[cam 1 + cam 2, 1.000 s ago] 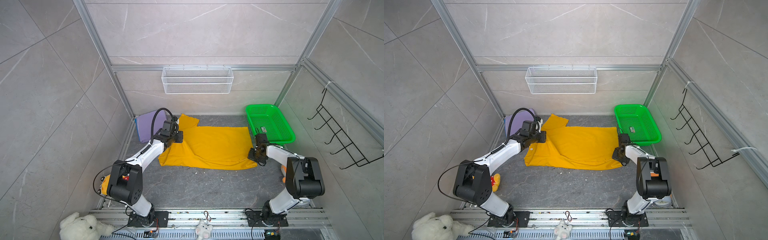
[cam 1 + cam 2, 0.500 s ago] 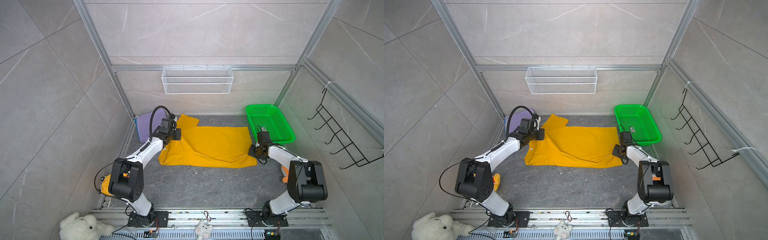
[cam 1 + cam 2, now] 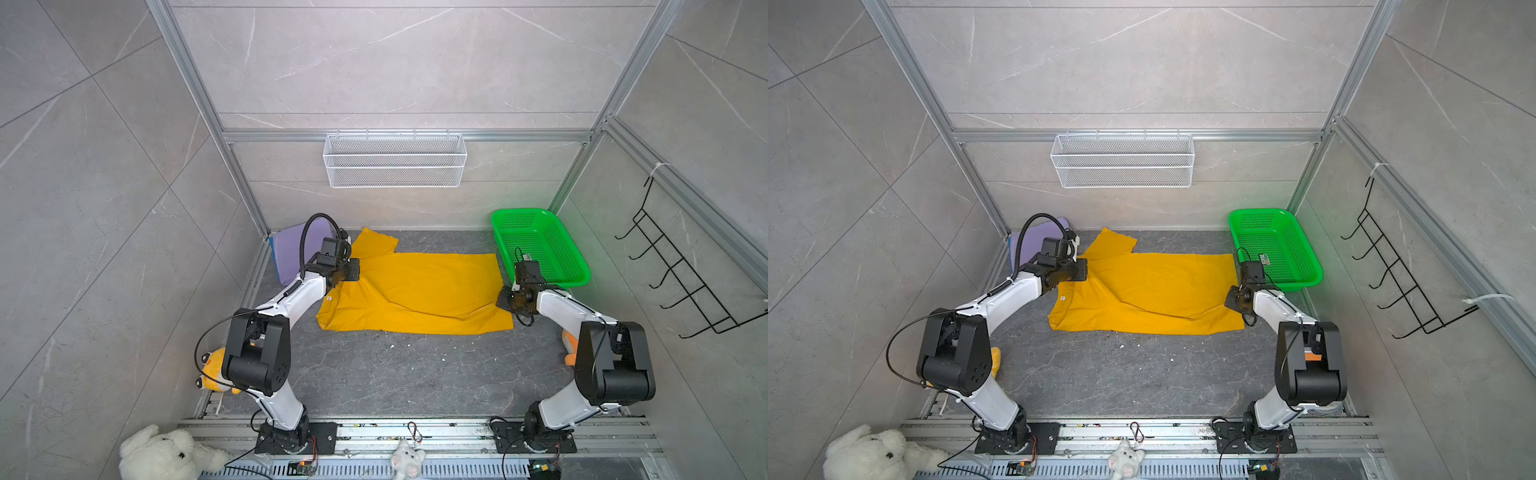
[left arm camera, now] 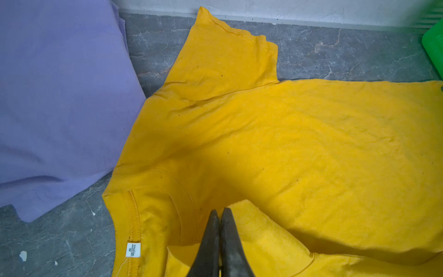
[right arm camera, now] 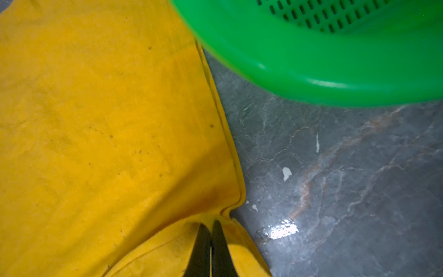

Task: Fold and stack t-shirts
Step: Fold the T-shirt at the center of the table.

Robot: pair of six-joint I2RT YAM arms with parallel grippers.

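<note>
ARMS: left arm (image 3: 297, 297), right arm (image 3: 561, 305), white link shells, black joint housings | CABLES: black cables (image 3: 305, 237), looped externally | BASES: black flat mounting plates (image 3: 326, 438) | left gripper (image 4: 220, 212), right gripper (image 5: 211, 224): black tapered fingers

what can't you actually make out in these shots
- purple t-shirt: in both top views the left arm and its cable cover part of it; in the left wrist view the frame edge cuts it off.
- orange plush toy: in both top views, mostly hidden behind the right arm's elbow.
- small item in the green basket: too small to identify.
- right gripper: in both top views its own wrist hides the fingertips.
</note>
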